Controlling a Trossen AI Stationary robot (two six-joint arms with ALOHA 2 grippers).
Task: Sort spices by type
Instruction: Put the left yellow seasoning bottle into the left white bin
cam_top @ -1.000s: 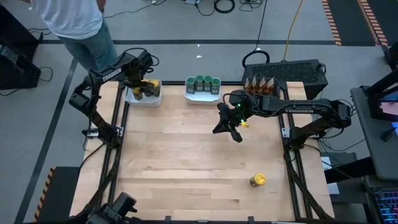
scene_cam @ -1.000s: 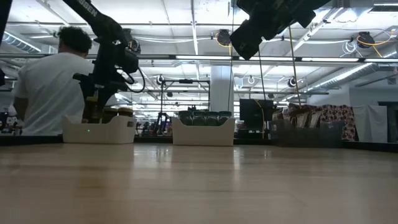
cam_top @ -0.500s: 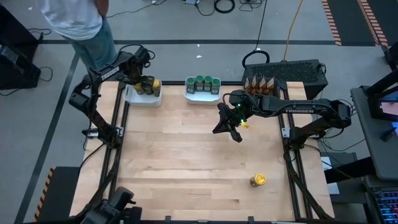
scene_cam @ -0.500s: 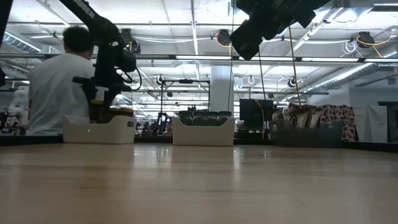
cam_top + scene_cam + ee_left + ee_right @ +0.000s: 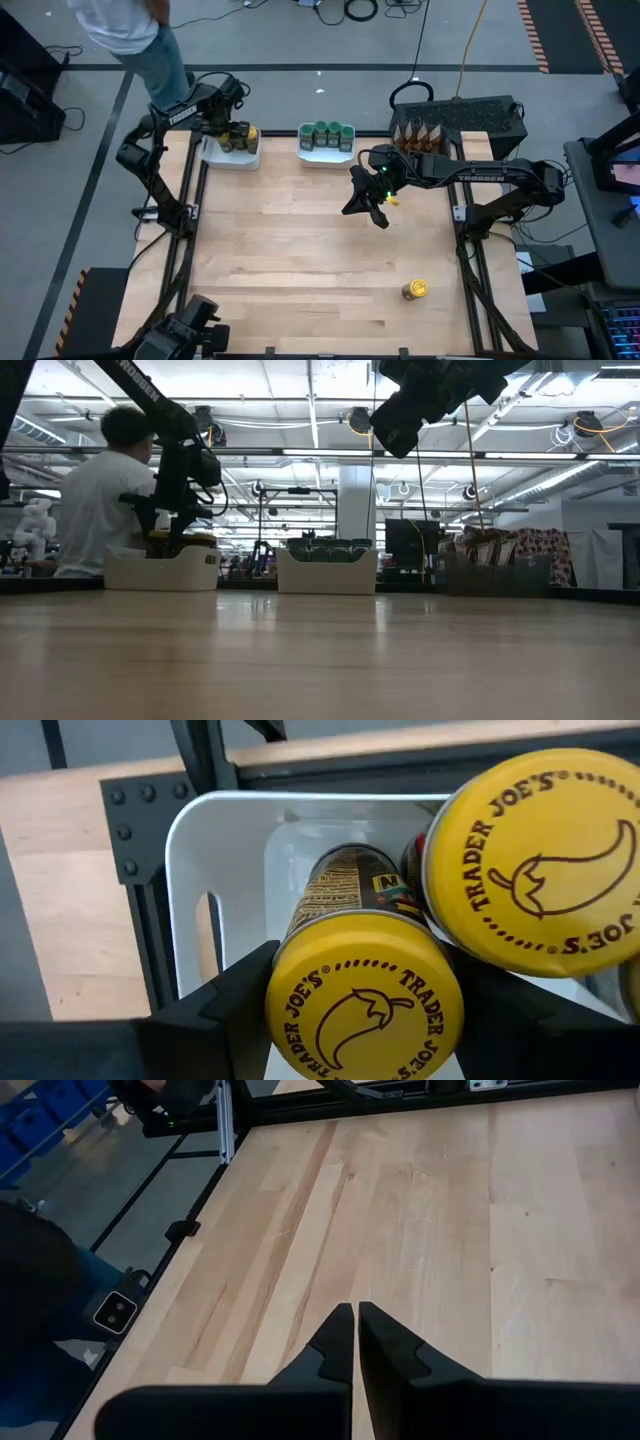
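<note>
Left tool [image 5: 360,1010] shifted, second jar [image 5: 540,860] alongside

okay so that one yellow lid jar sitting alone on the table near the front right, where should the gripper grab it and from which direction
The lone yellow-lid jar appears to stand upright on open table, nothing beside it. Come straight down and close the fingers across its round sides just under the lid. The shut, empty right gripper is the nearer one.

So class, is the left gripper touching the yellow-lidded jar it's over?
Touching. The left wrist view shows the left gripper with its dark fingers pressed against both sides of the jar, above the white tray.
</note>
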